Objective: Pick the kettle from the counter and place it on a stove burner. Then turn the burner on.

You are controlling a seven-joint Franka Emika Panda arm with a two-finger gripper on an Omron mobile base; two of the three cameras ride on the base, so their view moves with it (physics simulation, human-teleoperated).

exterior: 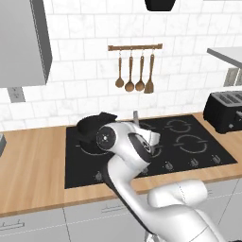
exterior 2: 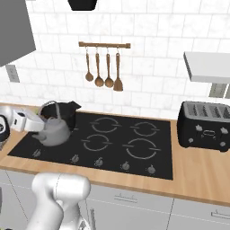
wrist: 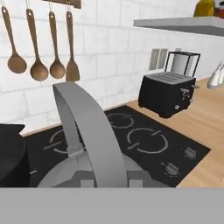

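Observation:
The grey kettle [exterior 2: 55,131] is low over the left end of the black cooktop [exterior 2: 134,161], left of the burner rings; I cannot tell if it touches the glass. My gripper [exterior 2: 41,122] reaches in from the left and is shut on the kettle's arched handle [wrist: 94,144], which rises close up in the hand view. The fingertips show there. The nearest stove burner [exterior 2: 96,143] lies just right of the kettle. In the left base view my arm [exterior: 127,151] covers the kettle. The tan counter [exterior 2: 202,170] runs around the cooktop.
A black pot [exterior 2: 63,112] stands right behind the kettle, also seen as the black pot [exterior: 94,125]. A row of knobs [exterior 2: 126,166] lines the cooktop's front edge. A black toaster [exterior 2: 204,126] sits on the right. Wooden utensils [exterior 2: 103,67] hang on the wall.

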